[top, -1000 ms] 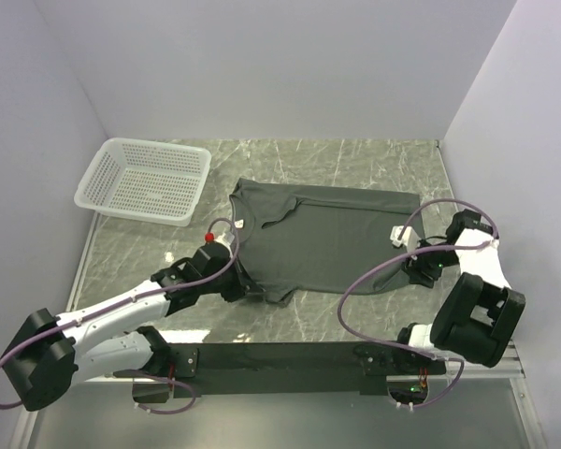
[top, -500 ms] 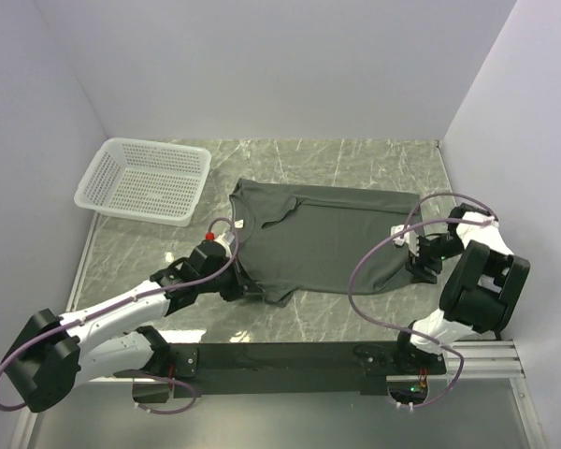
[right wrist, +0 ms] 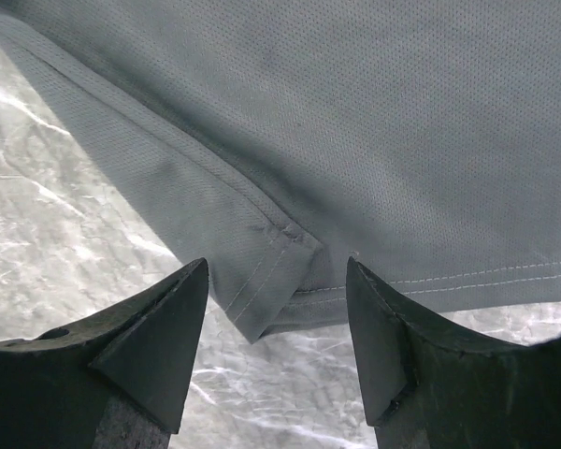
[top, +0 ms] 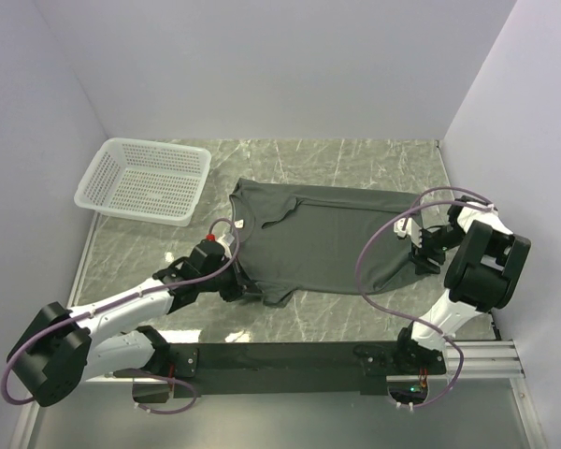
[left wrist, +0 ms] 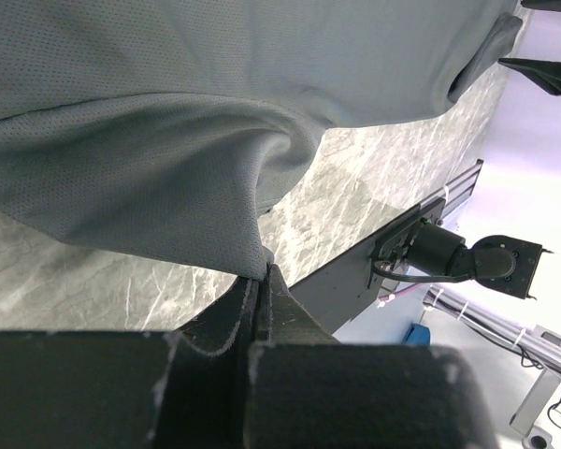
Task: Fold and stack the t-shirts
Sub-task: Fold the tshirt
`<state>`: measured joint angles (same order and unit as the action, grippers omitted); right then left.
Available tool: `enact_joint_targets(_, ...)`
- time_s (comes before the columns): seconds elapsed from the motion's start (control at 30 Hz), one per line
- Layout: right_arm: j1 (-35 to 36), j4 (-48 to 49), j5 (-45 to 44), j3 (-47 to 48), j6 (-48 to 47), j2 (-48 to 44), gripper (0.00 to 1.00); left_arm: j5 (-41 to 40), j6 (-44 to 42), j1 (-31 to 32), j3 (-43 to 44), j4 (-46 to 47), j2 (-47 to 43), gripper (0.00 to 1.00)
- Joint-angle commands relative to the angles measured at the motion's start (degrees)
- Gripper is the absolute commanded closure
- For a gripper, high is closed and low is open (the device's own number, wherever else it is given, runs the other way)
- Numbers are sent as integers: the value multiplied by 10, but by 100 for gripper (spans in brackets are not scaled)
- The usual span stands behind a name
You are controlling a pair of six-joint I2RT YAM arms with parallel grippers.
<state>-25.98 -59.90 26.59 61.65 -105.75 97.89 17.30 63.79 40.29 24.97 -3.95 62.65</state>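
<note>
Dark grey-green t-shirt [top: 327, 238] was spread flat on the marble surface [top: 355, 161], its near-left edge pinched in the clenched left jaws, its right hem corner framed between the released right jaws.

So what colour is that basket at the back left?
The basket is white mesh, clearest from the top external view.

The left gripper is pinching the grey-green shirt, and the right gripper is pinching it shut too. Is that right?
Not quite. The left gripper is pinching the t-shirt, but the right gripper is open: the right wrist view shows it straddling the shirt's hem corner, not closed on it.
</note>
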Motion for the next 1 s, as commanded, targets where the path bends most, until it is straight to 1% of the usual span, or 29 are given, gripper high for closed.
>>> enact_joint_targets(0.0,-3,7,0,25,3,13,33,17,-16,-4,1,21,4,99)
enact_joint_targets(0.17,-1,7,-2,26,2,26,34,16,-17,-6,4,17,6,99)
enact_joint_targets(0.27,-2,1,-2,23,0,27,40,13,-14,-5,4,14,4,99)
enact_joint_targets(0.3,-2,-2,-2,19,-1,25,47,12,-13,-6,5,13,3,99)
enact_joint_targets(0.37,-5,-7,1,15,0,16,57,9,-10,-5,7,6,-2,99)
enact_joint_targets(0.4,-6,-9,10,10,1,11,67,5,-11,-6,9,1,-4,99)
enact_joint_targets(0.5,-21,-21,40,1,-9,-20,78,-5,-13,-7,19,-21,-18,99)
enact_joint_targets(0.53,-25,-23,45,-3,-10,-37,80,-13,-16,-7,26,-28,-26,99)
enact_joint_targets(0.6,-35,-28,57,-13,-11,-54,87,-19,-17,-12,33,-49,-35,99)
enact_joint_targets(0.63,-36,-29,68,-17,-10,-69,97,-23,-17,-14,39,-55,-44,99)
enact_joint_targets(0.67,-39,-31,76,-21,-9,-77,100,-24,-15,-20,39,-59,-49,99)
enact_joint_targets(0.83,-47,-14,112,-66,18,-130,100,-25,-4,-34,58,-68,-71,99)
enact_joint_targets(0.93,-49,18,136,-82,84,-150,100,-23,-2,-42,79,-72,-68,99)
enact_joint_targets(0.97,-51,34,143,-85,122,-155,100,-18,-2,-45,82,-72,-68,99)
